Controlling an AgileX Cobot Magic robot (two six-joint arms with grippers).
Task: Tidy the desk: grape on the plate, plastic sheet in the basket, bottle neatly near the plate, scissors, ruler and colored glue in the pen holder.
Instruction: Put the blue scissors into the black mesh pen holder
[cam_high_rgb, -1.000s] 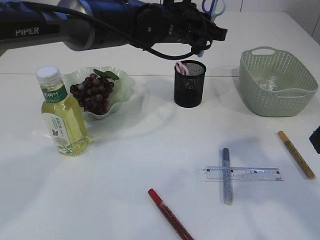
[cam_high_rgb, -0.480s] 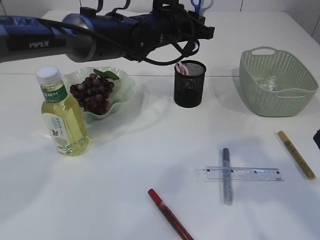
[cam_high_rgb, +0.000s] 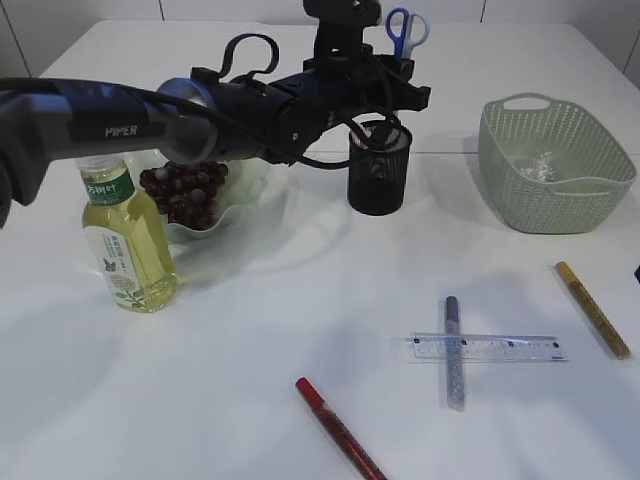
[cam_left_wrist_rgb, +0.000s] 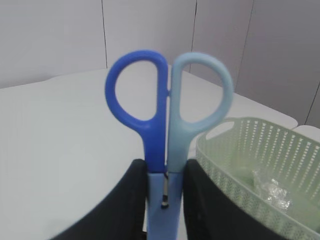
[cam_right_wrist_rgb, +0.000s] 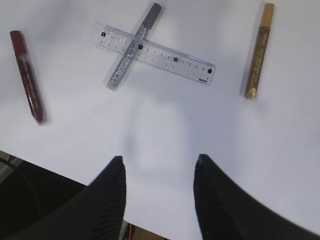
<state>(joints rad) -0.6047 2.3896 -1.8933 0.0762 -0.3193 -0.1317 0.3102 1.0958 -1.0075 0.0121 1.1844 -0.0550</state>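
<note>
1. Exterior view: my left arm reaches across to the black pen holder (cam_high_rgb: 380, 168), and its left end effector (cam_high_rgb: 392, 92) carries the scissors (cam_high_rgb: 405, 30) with the handles up, I think so that the blades can go down into the holder. The arm covers the blades and part of the holder's rim, so I cannot tell if the tips are already inside. The grape (cam_high_rgb: 186, 189) lies on the plate (cam_high_rgb: 252, 165), partly behind the arm. The bottle (cam_high_rgb: 118, 233) stands upright just beside the plate. The plastic sheet (cam_high_rgb: 541, 165) is in the basket (cam_high_rgb: 553, 162), hard to make out through the mesh.

2. Left wrist view: the two fingers (cam_left_wrist_rgb: 125, 210) clamp the scissors (cam_left_wrist_rgb: 167, 107) just below the handles, which are closed together. Everything below the grip is cut off.

3. Right wrist view: the right end effector (cam_right_wrist_rgb: 159, 172) hangs open and empty above the desk (cam_right_wrist_rgb: 165, 120), probably waiting for its turn. The ruler (cam_right_wrist_rgb: 155, 53) lies across the silver glue (cam_right_wrist_rgb: 132, 47); which one is on top I cannot say. The red glue (cam_right_wrist_rgb: 28, 76) and the gold glue (cam_right_wrist_rgb: 259, 50) lie apart from it, none yet in the holder.
</note>
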